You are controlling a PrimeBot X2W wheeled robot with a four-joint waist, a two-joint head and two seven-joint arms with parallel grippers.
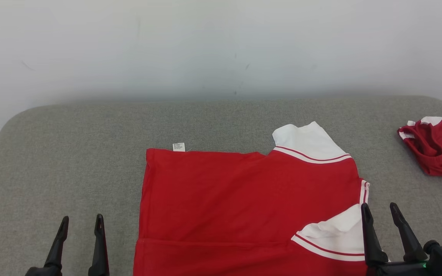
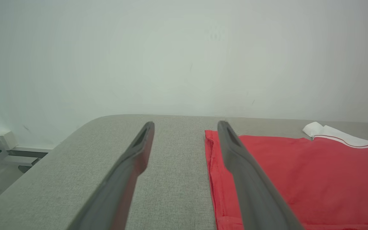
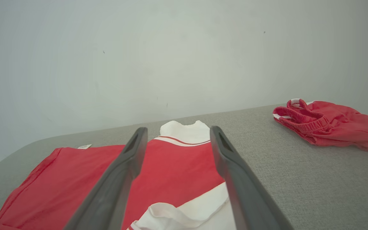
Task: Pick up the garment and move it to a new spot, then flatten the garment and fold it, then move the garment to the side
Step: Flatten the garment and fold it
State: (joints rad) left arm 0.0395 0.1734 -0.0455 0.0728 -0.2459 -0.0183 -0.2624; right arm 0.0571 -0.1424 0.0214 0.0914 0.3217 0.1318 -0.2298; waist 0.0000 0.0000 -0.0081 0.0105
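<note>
The garment (image 1: 244,199) is a red shirt with white sleeves trimmed in red stripes, spread flat on the grey padded table (image 1: 90,126); it also appears in the left wrist view (image 2: 315,179) and the right wrist view (image 3: 177,169). My left gripper (image 1: 81,224) stands open just left of the shirt's left edge, nothing between its fingers. My right gripper (image 1: 380,212) is open over the shirt's near right white sleeve (image 1: 336,234), holding nothing. In the left wrist view my left gripper (image 2: 185,127) hovers above bare table beside the hem. My right gripper (image 3: 177,134) points across the shirt toward the far sleeve (image 3: 185,131).
A second red and white garment (image 1: 437,147) lies crumpled at the table's far right edge, also seen as a bundle (image 3: 327,123) in the right wrist view. A pale wall (image 1: 221,46) stands behind the table. A small white label (image 1: 178,147) sticks out at the shirt's far edge.
</note>
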